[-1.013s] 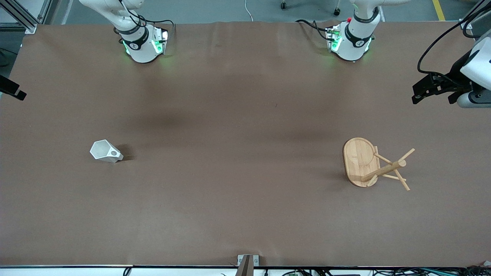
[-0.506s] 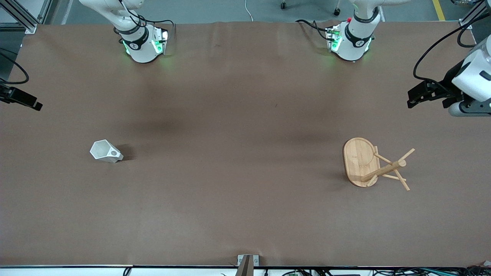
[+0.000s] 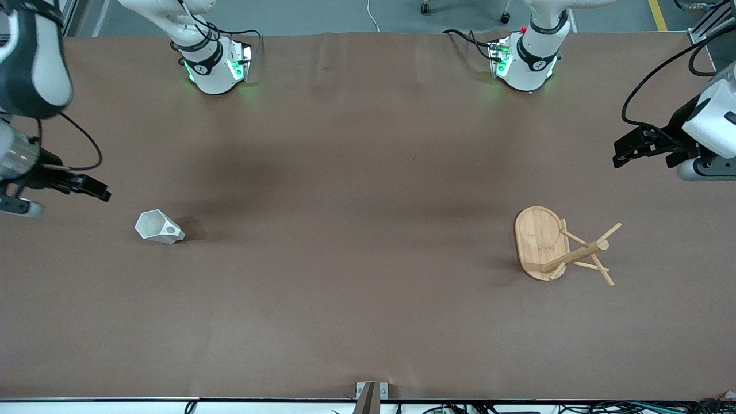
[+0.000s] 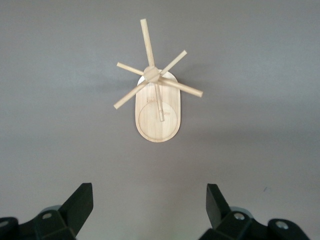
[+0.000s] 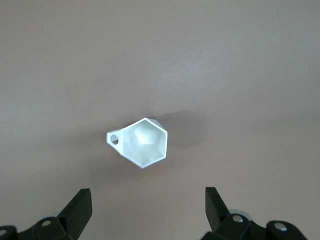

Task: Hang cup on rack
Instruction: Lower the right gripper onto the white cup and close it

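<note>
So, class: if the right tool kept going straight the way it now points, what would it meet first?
Probably the cup: it sits centred ahead of the open right tool, with only bare table around it. Depth is unclear, so it might pass just over the rim.

No words, brand names or numbers can be read anywhere; the black band on each arm's base carries a small white mark too small to make out; the cup (image 3: 158,226), the rack (image 3: 560,248) and the desk (image 3: 356,310) carry no lettering or labels that show.
</note>
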Available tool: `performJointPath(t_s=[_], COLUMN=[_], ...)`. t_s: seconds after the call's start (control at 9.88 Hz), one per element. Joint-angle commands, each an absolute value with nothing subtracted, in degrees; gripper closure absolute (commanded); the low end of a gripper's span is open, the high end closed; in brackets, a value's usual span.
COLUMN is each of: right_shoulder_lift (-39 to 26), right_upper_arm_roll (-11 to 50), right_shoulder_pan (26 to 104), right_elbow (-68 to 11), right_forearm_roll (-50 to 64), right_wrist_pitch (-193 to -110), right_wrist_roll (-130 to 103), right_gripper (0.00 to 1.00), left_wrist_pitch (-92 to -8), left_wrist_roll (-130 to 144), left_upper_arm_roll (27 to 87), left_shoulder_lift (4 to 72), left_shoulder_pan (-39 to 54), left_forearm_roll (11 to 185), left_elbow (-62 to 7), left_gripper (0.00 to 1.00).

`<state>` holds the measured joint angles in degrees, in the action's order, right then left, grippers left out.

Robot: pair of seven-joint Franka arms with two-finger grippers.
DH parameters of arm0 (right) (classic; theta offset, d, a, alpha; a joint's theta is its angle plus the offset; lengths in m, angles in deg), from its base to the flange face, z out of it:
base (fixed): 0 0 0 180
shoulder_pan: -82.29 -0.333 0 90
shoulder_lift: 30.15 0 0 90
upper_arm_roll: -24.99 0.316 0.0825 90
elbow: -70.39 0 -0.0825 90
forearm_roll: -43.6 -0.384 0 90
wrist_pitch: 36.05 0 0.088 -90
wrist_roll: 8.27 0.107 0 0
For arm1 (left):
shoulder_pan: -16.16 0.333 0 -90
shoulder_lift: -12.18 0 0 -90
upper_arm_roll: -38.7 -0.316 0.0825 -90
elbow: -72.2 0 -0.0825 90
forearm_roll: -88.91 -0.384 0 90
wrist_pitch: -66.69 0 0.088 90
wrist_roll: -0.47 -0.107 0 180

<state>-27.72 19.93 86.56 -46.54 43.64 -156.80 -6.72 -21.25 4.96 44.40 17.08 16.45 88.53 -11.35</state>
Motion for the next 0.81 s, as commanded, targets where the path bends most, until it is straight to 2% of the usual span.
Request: performJointPath(t_s=[0.0, 0.1, 0.41, 0.71], right_shoulder_lift=[-25.5, -23.1, -15.5, -13.5], right_upper_arm_roll=[19.7, 19.7, 19.8, 20.0], right_shoulder_pan=[88.0, 88.3, 88.5, 88.6], right_elbow=[-56.0, -58.2, -58.9, -59.6], right_forearm_roll=[43.7, 43.7, 43.7, 43.6], right_wrist_pitch=[-171.0, -176.8, -186.5, -187.3], right_wrist_roll=[-8.1, -8.1, -7.9, -7.9], right_gripper=[0.00, 0.00, 0.01, 0.21], left_wrist_pitch=[-20.8, -20.8, -20.9, -21.3], left_wrist_roll=[4.2, 4.2, 4.2, 4.2], left_upper_arm_roll=[44.4, 44.4, 44.4, 44.2], left_shoulder_lift=[19.3, 19.4, 20.2, 20.7], left_shoulder_pan=[16.5, 16.5, 16.5, 16.7], left_forearm_roll=[88.7, 88.7, 88.7, 88.7], left_elbow=[-10.2, -10.2, -9.5, -8.6], left_gripper=[0.00, 0.00, 0.00, 0.00])
